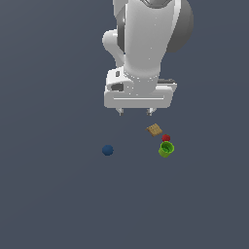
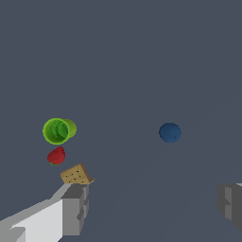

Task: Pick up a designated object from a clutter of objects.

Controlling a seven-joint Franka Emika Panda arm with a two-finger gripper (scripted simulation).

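Note:
The dark-red lump [image 1: 166, 138] lies on the grey floor between the flat tan square block [image 1: 154, 129] and the bright green cup [image 1: 166, 149]. The blue ball [image 1: 107, 150] lies apart, toward the exterior view's left. My gripper [image 1: 135, 112] hangs open and empty above the floor, up and to the left of the tan block in the exterior view. In the wrist view the red lump [image 2: 56, 155] sits between the green cup [image 2: 58, 131] and the tan block [image 2: 76, 174], close to one fingertip [image 2: 75, 208]. The blue ball [image 2: 169, 132] lies between the fingers' lines.
The white arm [image 1: 146, 39] fills the top centre of the exterior view. The floor [image 1: 58, 194] is plain dark grey, with no walls or edges in sight.

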